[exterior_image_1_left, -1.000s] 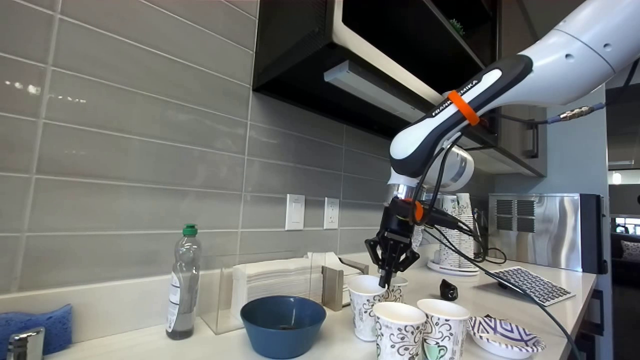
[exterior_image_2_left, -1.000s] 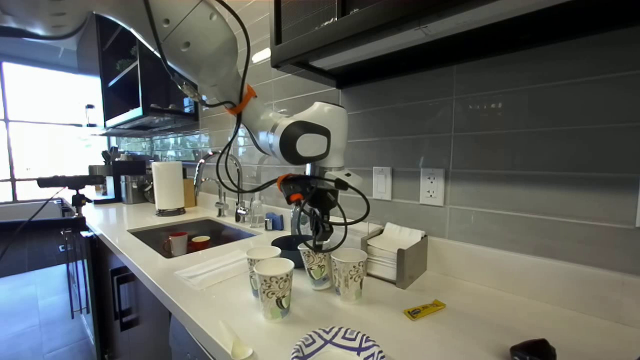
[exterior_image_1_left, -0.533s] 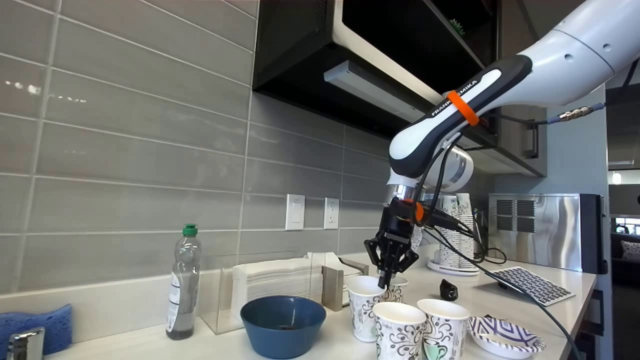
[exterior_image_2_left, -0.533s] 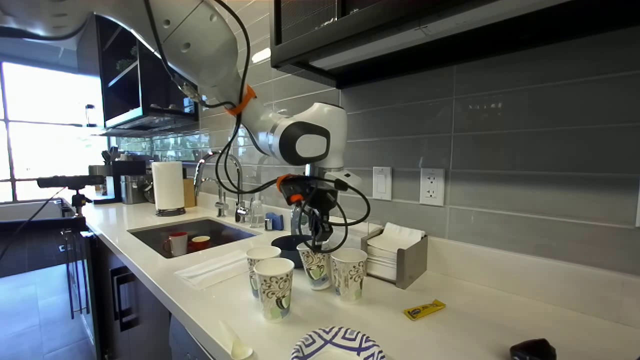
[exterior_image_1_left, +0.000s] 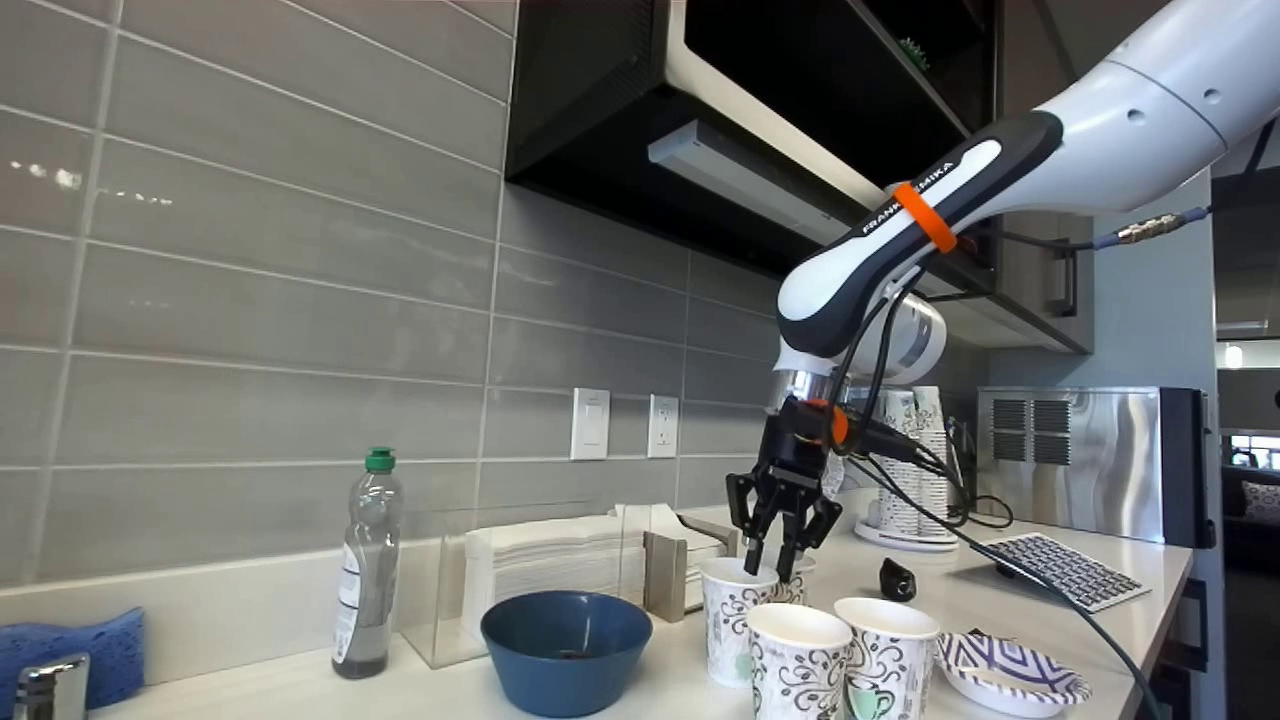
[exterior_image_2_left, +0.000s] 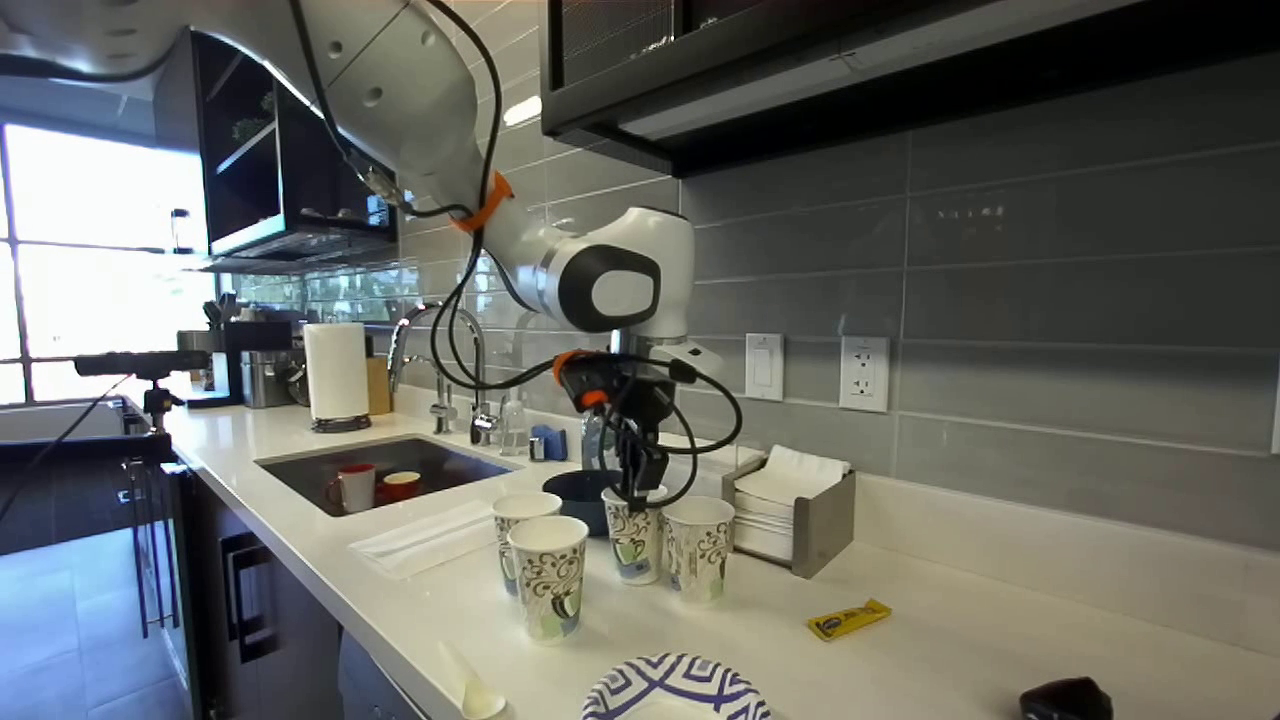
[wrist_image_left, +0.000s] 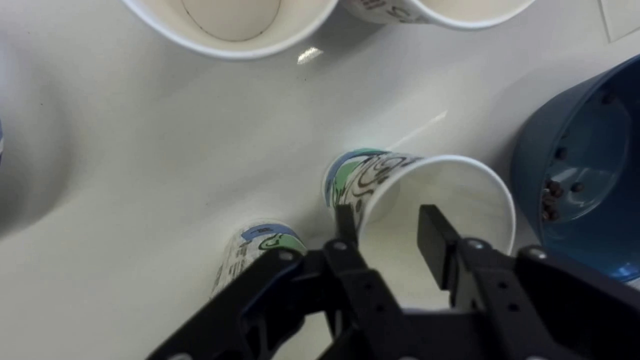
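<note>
Gripper (wrist_image_left: 389, 217) jaws newly apart, rim of the upright paper cup (wrist_image_left: 415, 190) between them.

White paper cup (exterior_image_1_left: 725, 628) with dark scrollwork (green and blue near its base), black hand (wrist_image_left: 389, 220), blue bowl (exterior_image_1_left: 565, 682).

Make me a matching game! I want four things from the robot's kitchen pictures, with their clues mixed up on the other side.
Things:
1. fingers
2. bowl
3. bottle
4. packet

Clues:
A. mostly yellow
B. green cap on top
C. spread apart at a paper cup
D. small dark bits inside

Pairs: 1-C, 2-D, 3-B, 4-A
</note>
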